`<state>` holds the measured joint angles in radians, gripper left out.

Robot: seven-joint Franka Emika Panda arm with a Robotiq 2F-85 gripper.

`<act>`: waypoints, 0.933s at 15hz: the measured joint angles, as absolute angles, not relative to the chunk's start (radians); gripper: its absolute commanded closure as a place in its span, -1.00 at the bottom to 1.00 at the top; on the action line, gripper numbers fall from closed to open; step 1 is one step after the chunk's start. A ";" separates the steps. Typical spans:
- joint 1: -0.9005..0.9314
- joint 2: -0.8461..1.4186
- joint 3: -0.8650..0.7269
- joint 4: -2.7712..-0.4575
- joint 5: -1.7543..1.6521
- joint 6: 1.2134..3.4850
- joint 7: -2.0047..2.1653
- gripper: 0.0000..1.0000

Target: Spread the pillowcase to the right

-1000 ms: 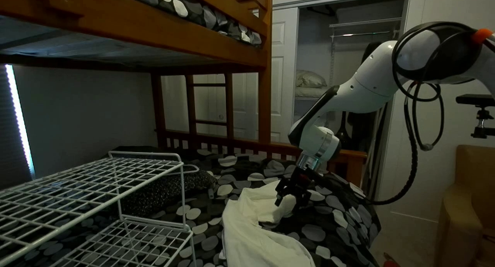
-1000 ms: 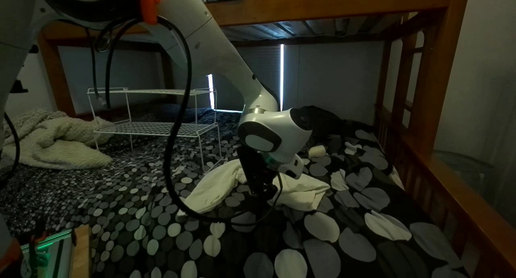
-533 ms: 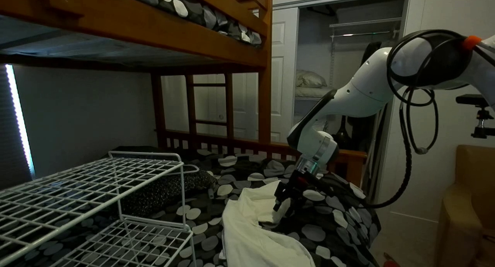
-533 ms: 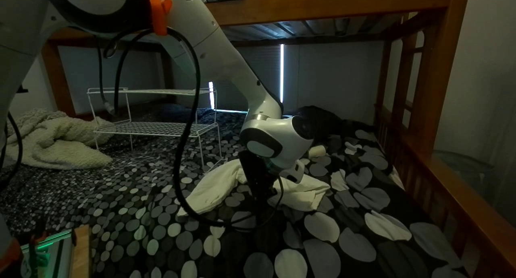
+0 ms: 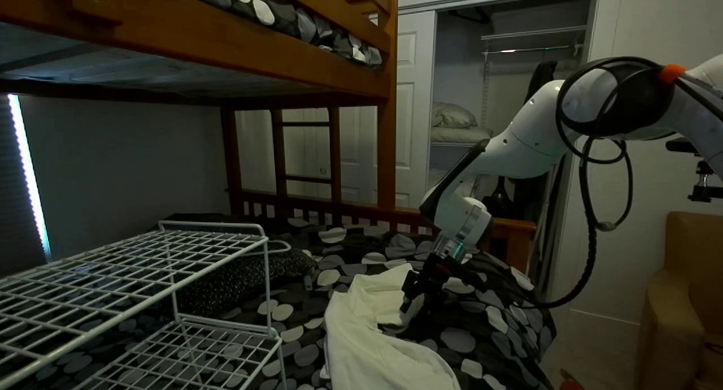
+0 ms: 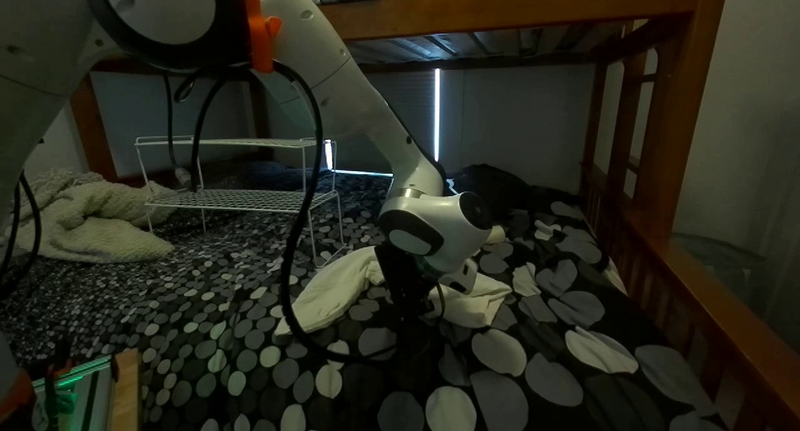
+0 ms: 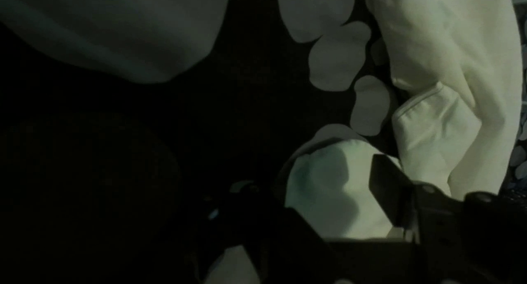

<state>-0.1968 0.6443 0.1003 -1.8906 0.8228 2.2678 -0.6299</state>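
Observation:
The cream-white pillowcase (image 5: pixel 367 333) lies wrinkled and bent in a curve on the dark spotted bedding. It also shows in an exterior view (image 6: pixel 331 293), with its middle hidden behind my gripper (image 6: pixel 409 300). My gripper (image 5: pixel 418 300) points down at the pillowcase's far end in an exterior view. In the dim wrist view the gripper (image 7: pixel 335 206) is open, its fingers apart on either side of a shaded part of the pillowcase (image 7: pixel 366 197). A folded corner and a longer stretch lie beyond the right finger. I cannot tell whether the fingertips touch the fabric.
A white wire rack (image 5: pixel 220 234) stands on the bed beside the pillowcase. The wooden upper bunk (image 5: pixel 316 62) hangs overhead. A wooden rail (image 6: pixel 719 281) runs along the bed's end. A fleecy blanket (image 6: pixel 94 225) lies at the far left. A black cable (image 6: pixel 287 262) loops from the arm.
The arm has come down, and the gripper has lowered slightly toward the bed. Less fabric shows at the gripper in an exterior view. The rest of the pillowcase looks unmoved.

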 measured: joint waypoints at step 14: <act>-0.236 0.688 0.119 -1.841 0.926 2.139 -0.789 0.11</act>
